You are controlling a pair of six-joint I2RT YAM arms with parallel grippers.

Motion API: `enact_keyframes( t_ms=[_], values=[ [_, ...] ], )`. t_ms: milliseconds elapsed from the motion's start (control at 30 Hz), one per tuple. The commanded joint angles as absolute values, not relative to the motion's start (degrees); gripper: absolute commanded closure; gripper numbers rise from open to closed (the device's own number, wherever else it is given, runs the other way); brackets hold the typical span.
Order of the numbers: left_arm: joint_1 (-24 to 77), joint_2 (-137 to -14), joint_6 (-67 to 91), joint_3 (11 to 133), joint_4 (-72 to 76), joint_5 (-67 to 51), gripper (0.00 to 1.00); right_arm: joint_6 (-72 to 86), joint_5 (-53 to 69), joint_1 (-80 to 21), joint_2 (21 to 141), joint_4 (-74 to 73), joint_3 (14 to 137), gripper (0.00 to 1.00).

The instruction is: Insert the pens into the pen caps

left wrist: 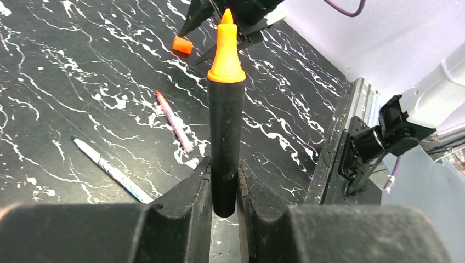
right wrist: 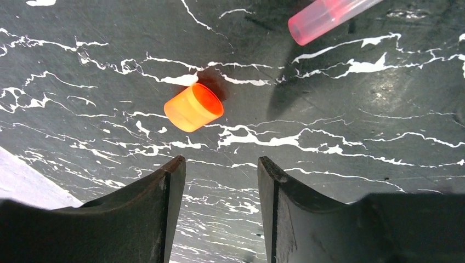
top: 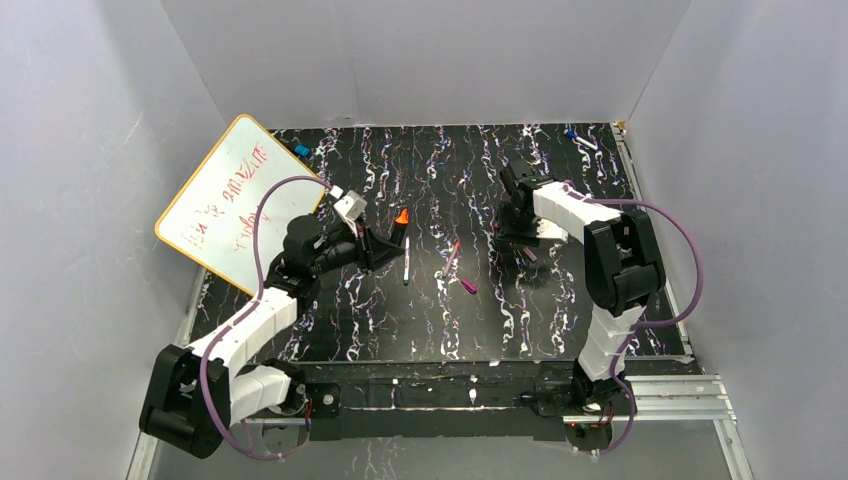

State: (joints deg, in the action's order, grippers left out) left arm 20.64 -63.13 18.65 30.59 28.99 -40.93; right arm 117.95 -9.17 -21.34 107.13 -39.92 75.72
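Though empty, orange cap (right wrist: 193, 107) sideways.

Red handwritten marker scrawl on whiteboard (top: 235, 195), far left of table: two or three lines, letters not legible from top view. Faint marks along barrel of whitish pen (left wrist: 112, 170): too small to read. Nothing readable.

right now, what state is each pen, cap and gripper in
black pen: orange tip bare, clamped in left gripper
left gripper: shut on black pen
right gripper: open, empty
orange cap: on its side on the table, off any pen
pink pen: lying loose on table
white pen: lying loose on table
magenta cap: loose on table
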Motion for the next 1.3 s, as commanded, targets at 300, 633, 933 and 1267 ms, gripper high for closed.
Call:
enact_keyframes(
  t_ms=[300,633,933,1267],
  values=[
    [22.88,-61.68,17.21,31.02,26.13,-42.60,1.00,140.01,-15.37,-19.83,109.32,-32.19,73.96,0.36],
    [23.04,-62.86,16.55,31.29,25.36,-42.39,1.00,140.19,-14.76,-18.85,111.36,-28.87,73.98,0.34],
    [23.03,-63.51,16.35,31.37,25.14,-42.28,1.00,140.10,-14.24,-18.37,111.03,-27.91,71.28,0.56],
    [23.08,-64.06,16.11,31.44,24.73,-42.04,1.00,136.98,-14.15,-18.27,110.17,-26.74,68.96,0.97]
  ],
)
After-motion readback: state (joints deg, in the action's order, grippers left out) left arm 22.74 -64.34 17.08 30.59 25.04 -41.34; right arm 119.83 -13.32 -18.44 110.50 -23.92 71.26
